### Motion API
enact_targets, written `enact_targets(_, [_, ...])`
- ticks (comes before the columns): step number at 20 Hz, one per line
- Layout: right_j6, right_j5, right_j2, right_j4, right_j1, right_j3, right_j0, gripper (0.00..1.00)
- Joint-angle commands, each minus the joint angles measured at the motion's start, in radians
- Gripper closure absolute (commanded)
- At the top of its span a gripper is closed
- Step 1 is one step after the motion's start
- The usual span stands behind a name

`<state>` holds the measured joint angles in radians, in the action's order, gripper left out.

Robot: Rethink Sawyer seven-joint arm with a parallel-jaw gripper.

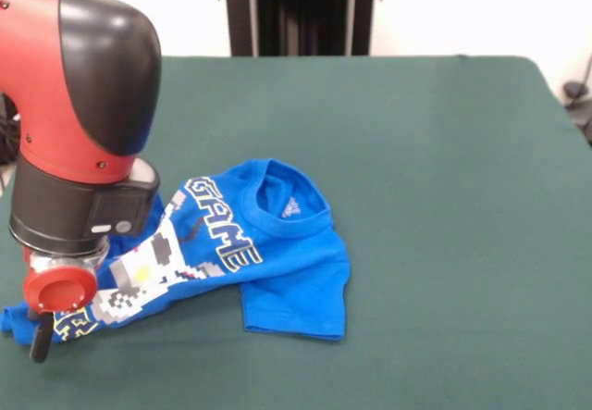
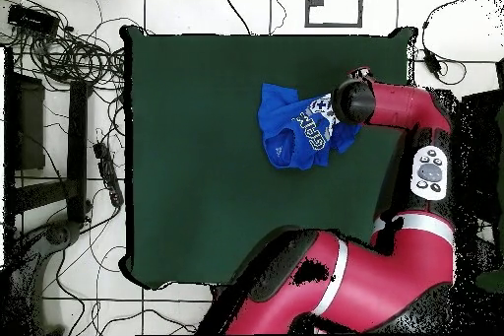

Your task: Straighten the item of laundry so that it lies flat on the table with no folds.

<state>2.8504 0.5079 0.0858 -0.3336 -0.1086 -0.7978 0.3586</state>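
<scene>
Your blue T-shirt [image 1: 277, 253] sits crumpled on the green worktop [image 1: 444, 197], toward the left side in the front view, approx mid-depth. Collar faces up, "GAME" lettering and pixel print are skewed diagonally, one sleeve is spread flat at the front. Your gripper [image 1: 42, 336] is down at the shirt's left end, w/ the wrist right over the fabric. Fingers: can't tell if open or closed; only one dark tip shows.
</scene>
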Motion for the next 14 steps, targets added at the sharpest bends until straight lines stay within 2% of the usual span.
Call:
enact_targets(1, [-0.213,0.078,-0.131,0.000,0.004,-0.189,-0.009,0.00])
enact_targets(14, [-0.376,0.324,-0.105,-0.034,-0.098,-0.247,0.006,0.00])
